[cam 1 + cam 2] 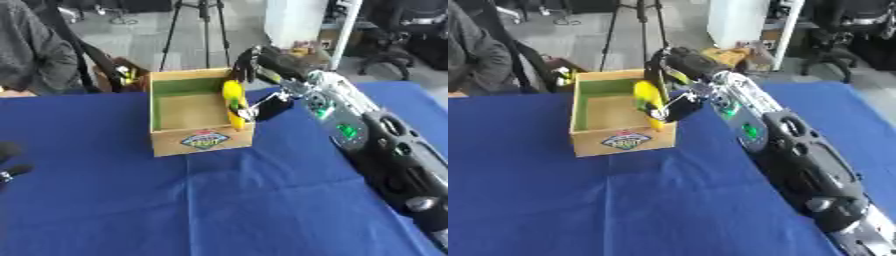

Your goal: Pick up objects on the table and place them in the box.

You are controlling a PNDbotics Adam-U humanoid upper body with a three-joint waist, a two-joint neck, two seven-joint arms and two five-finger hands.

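While your right arm reaches in from the lower right corner and stretches across the blue tablecloth (219,200), your right hand (254,62) is over the right wall of the cardboard box (199,140). Its fingers are curled round a yellow object (233,102), long and slightly bent, which hangs upright over that wall with its lower end still above the box's rim. You can see the thumb side of the hand as a dark part just outside the box's right wall, higher than its rim. The box stands open-topped near the far edge of the table, left of centre, with a green lining on its inner walls and a coloured label (206,139) on the front face. Apart from the yellow object over the right wall, you see only the brown floor of the box. Your left hand (10,167) shows only as dark shapes at the left edge of the left eye view, well above the cloth; whether its fingers are straight or curled you cannot tell.
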